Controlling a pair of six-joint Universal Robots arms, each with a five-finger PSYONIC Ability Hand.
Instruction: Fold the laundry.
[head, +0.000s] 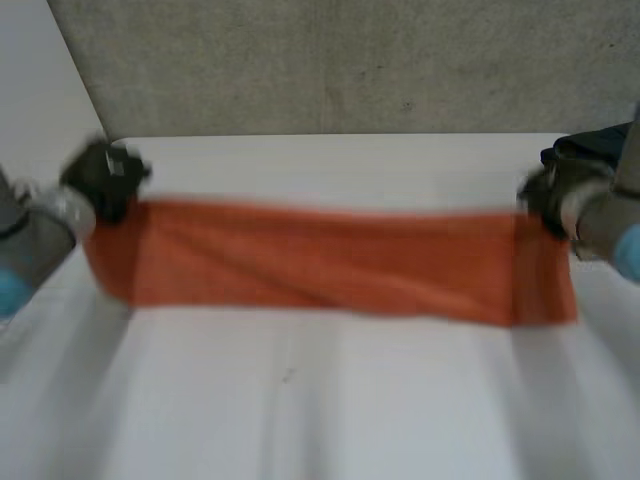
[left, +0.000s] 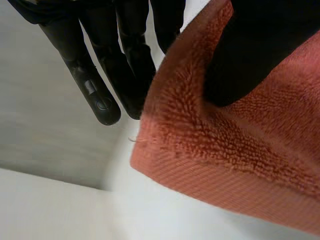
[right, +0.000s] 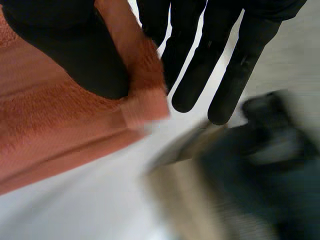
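right wrist view: dark thing (right: 270, 150) near right hand (right: 200, 60) pinching orange towel (right: 50, 130).

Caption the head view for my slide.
Left hand and right hand hold the orange towel stretched wide over the white table.

We hold both arms wide apart. L hand (head: 105, 180) pinches one towel (head: 330, 262) corner: thumb (left: 250, 55) pressed on top, fingers (left: 100, 75) straight behind. R hand (head: 555, 190) does the same at the opposite corner, thumb vs. straight fingers.
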